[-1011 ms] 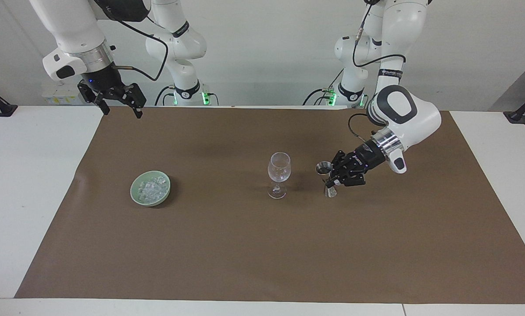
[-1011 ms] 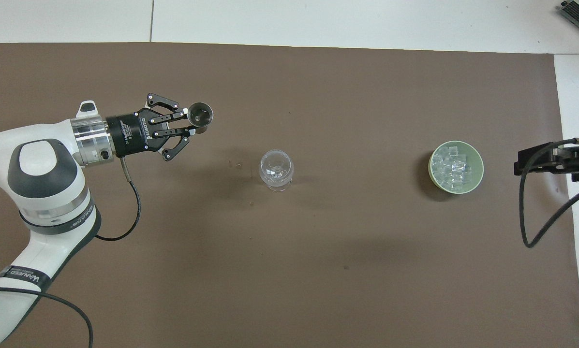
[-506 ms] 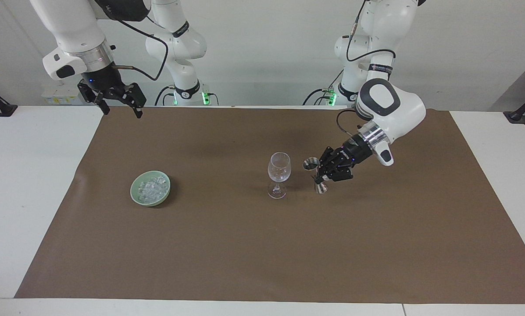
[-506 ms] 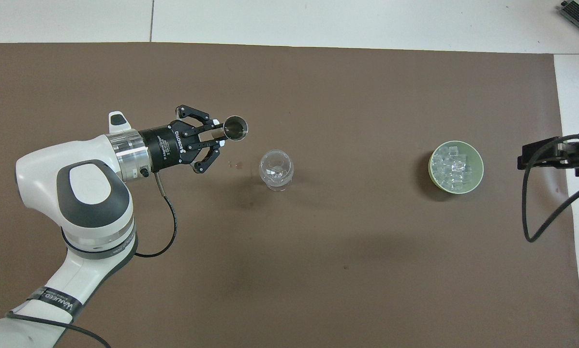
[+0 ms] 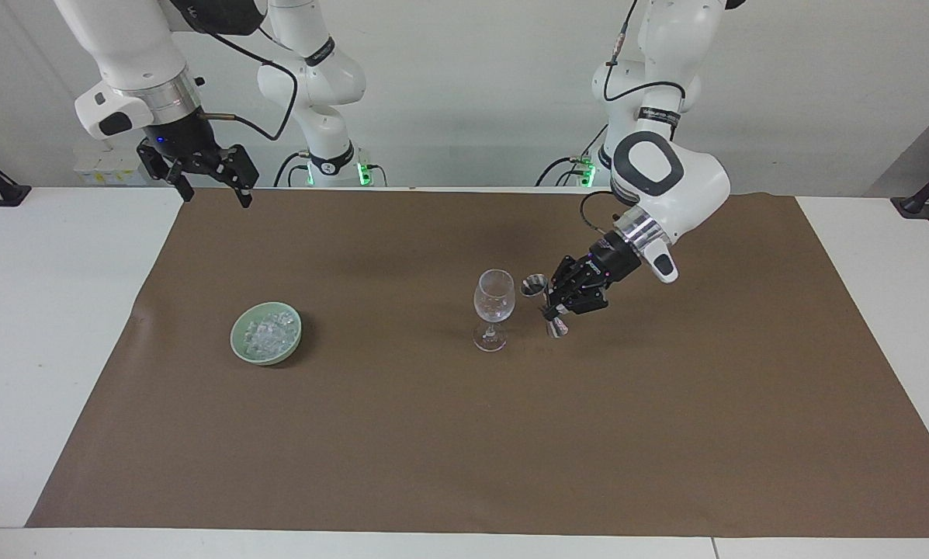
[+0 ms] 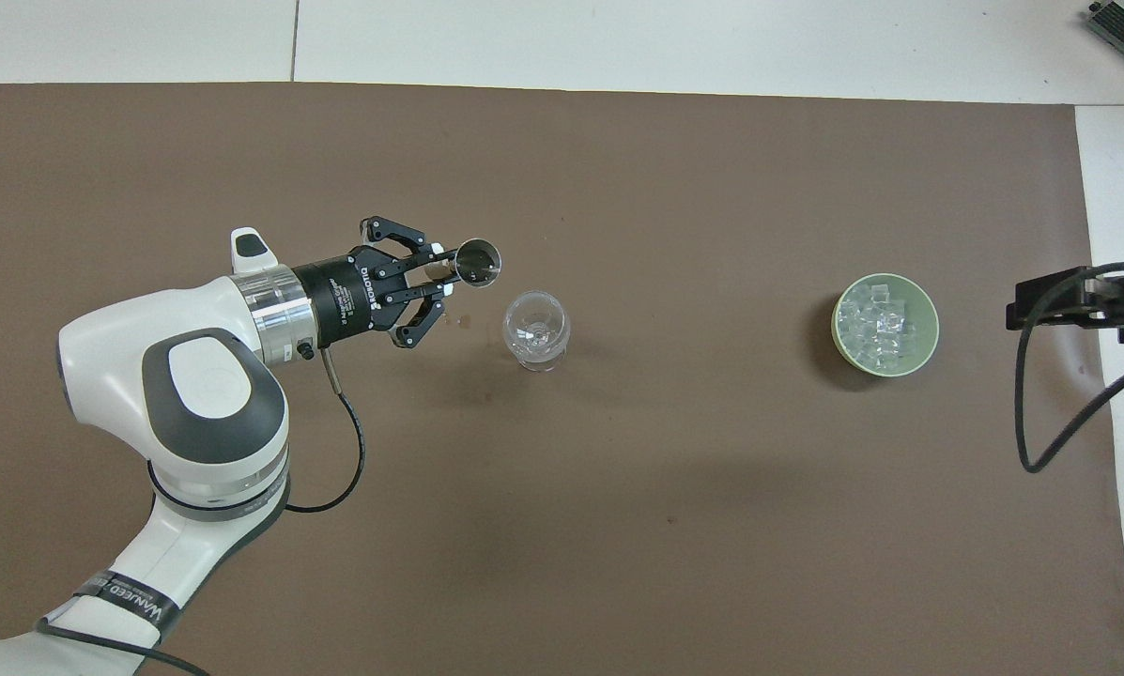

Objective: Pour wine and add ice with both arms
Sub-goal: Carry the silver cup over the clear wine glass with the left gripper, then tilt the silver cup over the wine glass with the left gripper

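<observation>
The left tool (image 5: 555,304) has moved closer to the wine glass (image 5: 494,309) than it was a moment ago. It was well apart from the glass before, and now it hangs just beside it, toward the left arm's end of the table (image 5: 60,326). The tool is clenched on the middle of a small metal cup (image 5: 545,305) with two ends. The cup came along with it. Its open top now sits close to the rim of the glass, not touching it. The cup leans a little. The glass has not moved. The right tool (image 5: 214,180) has hardly moved either. It waits up in the air over the edge of the brown mat (image 5: 464,435), at the right arm's end, with its fingers spread open.

The glass stands upright on the mat, and it looks empty. A green bowl (image 5: 266,333) sits well away from the glass, toward the right arm's end. The ice (image 5: 265,332) is heaped inside the bowl as many small clear cubes. From above, the top of the cup looks dark and shiny, and I cannot tell if anything is in it.

From above, the right tool (image 6: 1078,305) is cut off at the edge, so only a black part and a cable show. A tiny dark spot (image 6: 465,321) lies on the mat between the left tool (image 6: 441,273) and the glass, too small to make out.
</observation>
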Robot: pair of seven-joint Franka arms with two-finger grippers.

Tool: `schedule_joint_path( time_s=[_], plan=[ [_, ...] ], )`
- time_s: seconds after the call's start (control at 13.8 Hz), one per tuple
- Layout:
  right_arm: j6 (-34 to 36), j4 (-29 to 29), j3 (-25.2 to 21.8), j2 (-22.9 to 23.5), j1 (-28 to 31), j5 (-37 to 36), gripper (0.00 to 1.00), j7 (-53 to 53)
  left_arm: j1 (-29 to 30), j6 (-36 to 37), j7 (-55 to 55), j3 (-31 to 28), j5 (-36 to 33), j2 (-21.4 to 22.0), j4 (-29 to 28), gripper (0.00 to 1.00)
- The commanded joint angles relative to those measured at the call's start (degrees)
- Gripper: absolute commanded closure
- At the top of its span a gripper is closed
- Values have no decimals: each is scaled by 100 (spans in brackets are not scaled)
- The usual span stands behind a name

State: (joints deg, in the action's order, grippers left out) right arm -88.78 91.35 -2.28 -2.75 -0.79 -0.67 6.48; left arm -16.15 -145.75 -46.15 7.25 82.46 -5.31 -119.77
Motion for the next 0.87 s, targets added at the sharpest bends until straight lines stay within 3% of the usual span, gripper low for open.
schedule_joint_path(
  time_s=[0.0, 0.79],
  plan=[
    [-60, 137, 35, -138, 88, 93, 0, -156, -256, -286, 150, -83, 147, 258, -248, 100],
    [-69, 146, 35, -147, 97, 84, 0, -156, -608, -920, 597, -92, 130, 285, -231, 100]
  ],
)
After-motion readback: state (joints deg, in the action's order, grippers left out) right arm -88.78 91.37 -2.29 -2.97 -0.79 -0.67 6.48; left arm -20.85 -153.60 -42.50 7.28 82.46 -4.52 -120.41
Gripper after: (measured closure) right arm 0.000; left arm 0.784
